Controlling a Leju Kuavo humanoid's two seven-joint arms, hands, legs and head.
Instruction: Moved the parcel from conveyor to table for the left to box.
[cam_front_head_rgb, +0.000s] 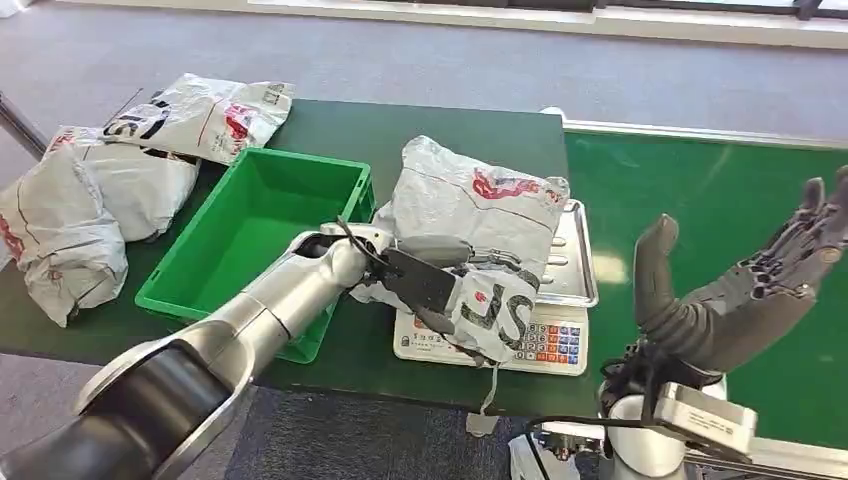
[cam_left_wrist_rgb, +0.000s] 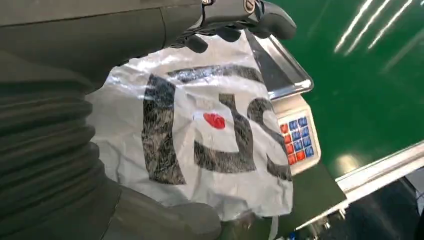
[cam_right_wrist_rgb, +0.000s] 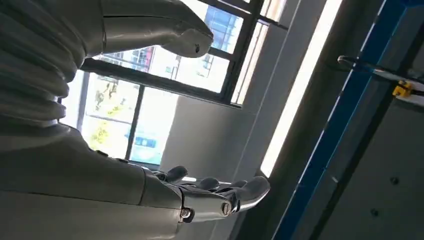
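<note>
Under the left robot hand (cam_front_head_rgb: 425, 268) lies the parcel (cam_front_head_rgb: 478, 215), a crumpled grey mailer with black letters and red marks. It rests on the steel pan of a scale (cam_front_head_rgb: 562, 330), and its near corner hangs over the scale's front, just beside the coloured keypad. The left robot hand lies on the parcel's near part, on the side toward the bin (cam_front_head_rgb: 255, 215); in the left wrist view its fingers (cam_left_wrist_rgb: 235, 15) lie stretched across the bag and its thumb (cam_left_wrist_rgb: 165, 220) stands apart, so it is open and does not grip the parcel (cam_left_wrist_rgb: 200, 140). The keypad (cam_left_wrist_rgb: 298, 140) shows past the bag on the fingers' side.

Just left of that robot hand stands the green bin, open-topped, touching or nearly touching the silver forearm that crosses its near corner. Beyond the bin, well apart from the hand, three more grey mailers (cam_front_head_rgb: 95, 195) lie piled on the dark green desk (cam_front_head_rgb: 420, 125).

Well to the right of the parcel, the right robot hand (cam_front_head_rgb: 745, 290) is raised above the bright green conveyor (cam_front_head_rgb: 700, 190), palm up, fingers spread and thumb standing apart, holding nothing. The right wrist view shows its fingers (cam_right_wrist_rgb: 220, 192) stretched out flat against a window and wall.
</note>
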